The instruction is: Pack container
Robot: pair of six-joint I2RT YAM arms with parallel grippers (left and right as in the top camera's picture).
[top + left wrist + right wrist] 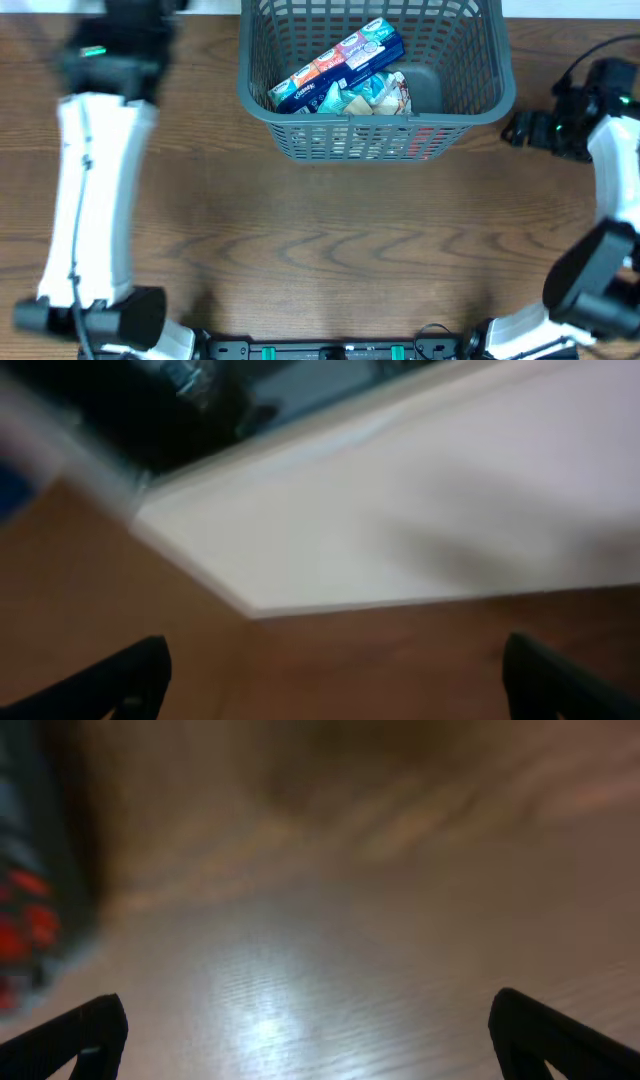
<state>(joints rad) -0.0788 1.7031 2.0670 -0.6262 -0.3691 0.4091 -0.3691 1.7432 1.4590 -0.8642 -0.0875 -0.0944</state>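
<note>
The container (480, 100) is a dark grey lattice basket at the table's far middle in the overhead view. Inside it lie a long blue box (340, 65) and pale packets (375, 95). A dark blurred edge with red marks at the left of the right wrist view (25, 910) is probably the container's wall. My left gripper (335, 685) is open and empty over the table's far left edge. My right gripper (305, 1040) is open and empty over bare wood to the right of the container.
The brown wooden table (330, 240) fills the overhead view. The left arm (95, 200) runs along the left side, the right arm (610, 200) along the right side. A pale floor strip beyond the table edge (420, 510) shows in the left wrist view.
</note>
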